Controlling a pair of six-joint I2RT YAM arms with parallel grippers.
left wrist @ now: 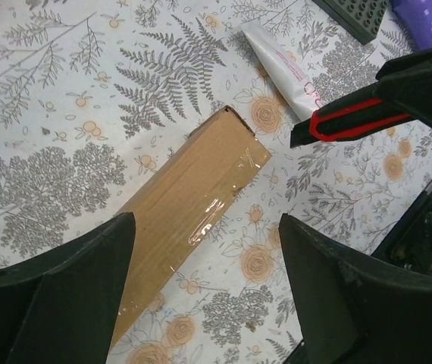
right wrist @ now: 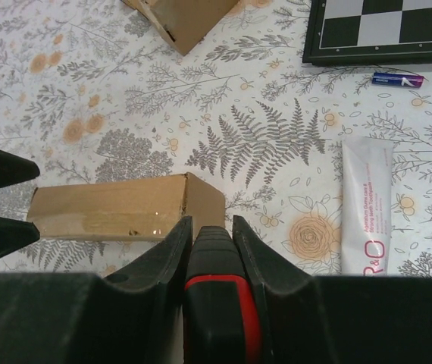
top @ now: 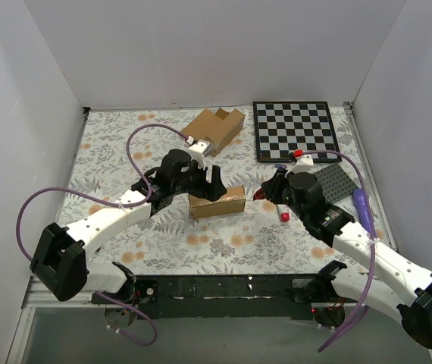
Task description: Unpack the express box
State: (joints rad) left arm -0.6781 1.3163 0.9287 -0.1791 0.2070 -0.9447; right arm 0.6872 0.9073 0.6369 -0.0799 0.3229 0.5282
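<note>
Brown cardboard sits mid-desk: the express box (top: 217, 202), flat, taped seam up, its long axis running left to right between my arms. My left end effector (left wrist: 207, 227) hangs released over the box's left part, spread wider than the carton; it does not touch. My right end effector (right wrist: 211, 226) is clenched on a red-and-black cutter (left wrist: 352, 120), whose tip sits just off the box's right end, aimed at it. I judge the cut should run leftward along the tape. A tube (right wrist: 367, 205) lies near on the right; the desk (top: 102, 144) offers room at the near side.
</note>
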